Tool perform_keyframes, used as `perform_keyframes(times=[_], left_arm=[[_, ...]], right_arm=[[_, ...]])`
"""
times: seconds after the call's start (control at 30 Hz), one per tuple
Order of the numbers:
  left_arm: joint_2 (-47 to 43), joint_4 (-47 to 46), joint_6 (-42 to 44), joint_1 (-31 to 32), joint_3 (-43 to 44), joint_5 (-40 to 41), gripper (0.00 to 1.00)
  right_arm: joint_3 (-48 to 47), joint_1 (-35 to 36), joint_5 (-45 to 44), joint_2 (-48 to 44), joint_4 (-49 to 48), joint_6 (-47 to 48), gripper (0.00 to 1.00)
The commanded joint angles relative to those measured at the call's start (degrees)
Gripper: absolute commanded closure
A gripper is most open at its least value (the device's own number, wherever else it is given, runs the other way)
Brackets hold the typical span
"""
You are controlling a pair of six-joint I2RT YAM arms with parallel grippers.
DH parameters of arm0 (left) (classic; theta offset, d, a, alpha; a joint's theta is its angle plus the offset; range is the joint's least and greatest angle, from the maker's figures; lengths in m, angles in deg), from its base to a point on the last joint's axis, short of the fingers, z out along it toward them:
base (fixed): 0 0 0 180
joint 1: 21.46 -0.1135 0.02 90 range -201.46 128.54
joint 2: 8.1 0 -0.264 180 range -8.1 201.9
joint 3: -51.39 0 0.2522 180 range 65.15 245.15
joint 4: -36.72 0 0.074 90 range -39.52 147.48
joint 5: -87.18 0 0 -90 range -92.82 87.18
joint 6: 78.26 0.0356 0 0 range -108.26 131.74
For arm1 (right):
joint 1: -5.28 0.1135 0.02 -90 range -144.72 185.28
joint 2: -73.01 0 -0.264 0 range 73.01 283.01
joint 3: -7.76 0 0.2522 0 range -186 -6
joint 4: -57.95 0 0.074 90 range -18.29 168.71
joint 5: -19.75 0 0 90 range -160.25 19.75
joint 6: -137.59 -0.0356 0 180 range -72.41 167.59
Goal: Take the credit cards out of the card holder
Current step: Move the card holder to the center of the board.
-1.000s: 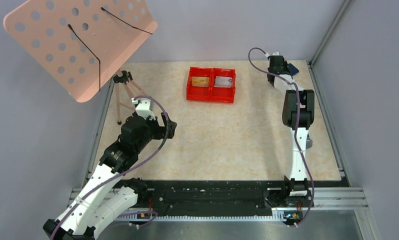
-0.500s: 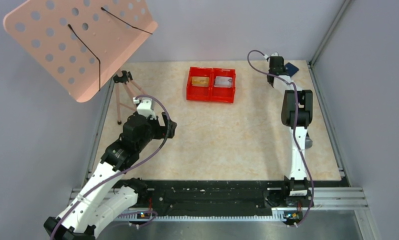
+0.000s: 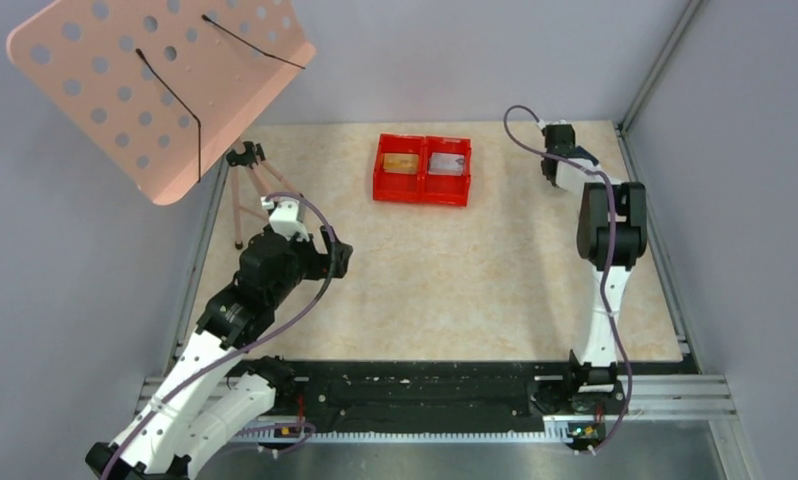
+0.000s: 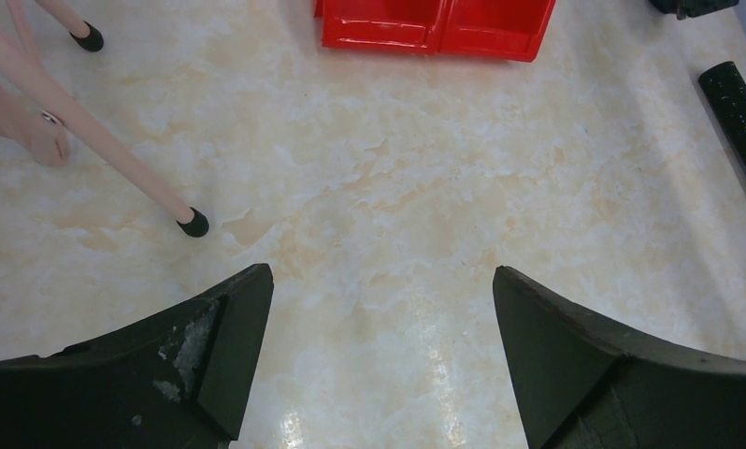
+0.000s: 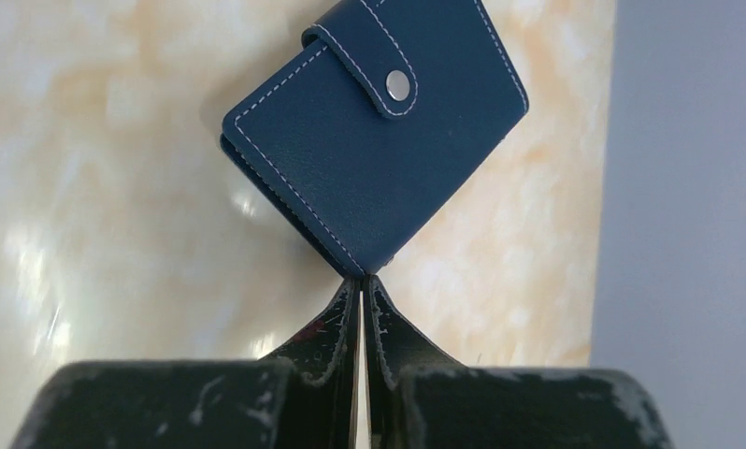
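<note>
right fingers pressing tight together at the near corner of the card holder, hold unclear | holder lying snapped shut on counter by far right wall | left fingers hanging wide apart | advising a deeper bite on the leather before lifting

I am counting two credit cards, gold-tan and silver-grey, one card holder, one red tray, one black cylinder and one pink stand.
</note>
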Motion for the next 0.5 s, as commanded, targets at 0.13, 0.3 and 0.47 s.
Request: perform_keyframes(times=[0.13, 0.3, 0.47], left_arm=[[-2.4, -0.9, -0.1, 0.0, 0.8, -2.9, 0.06], [-2.1, -0.7, -0.2, 0.0, 1.1, -3.4, 0.07], [-1.6, -0.2, -0.5, -0.1, 1.3, -2.4, 0.07]], right_arm=[[19.2, 0.6, 16.0, -21.4, 2.2, -16.9, 1.0], [30.1, 2.4, 21.6, -30.4, 1.7, -22.1, 1.0], [40.2, 6.7, 25.2, -39.6, 1.3, -25.3, 1.0]])
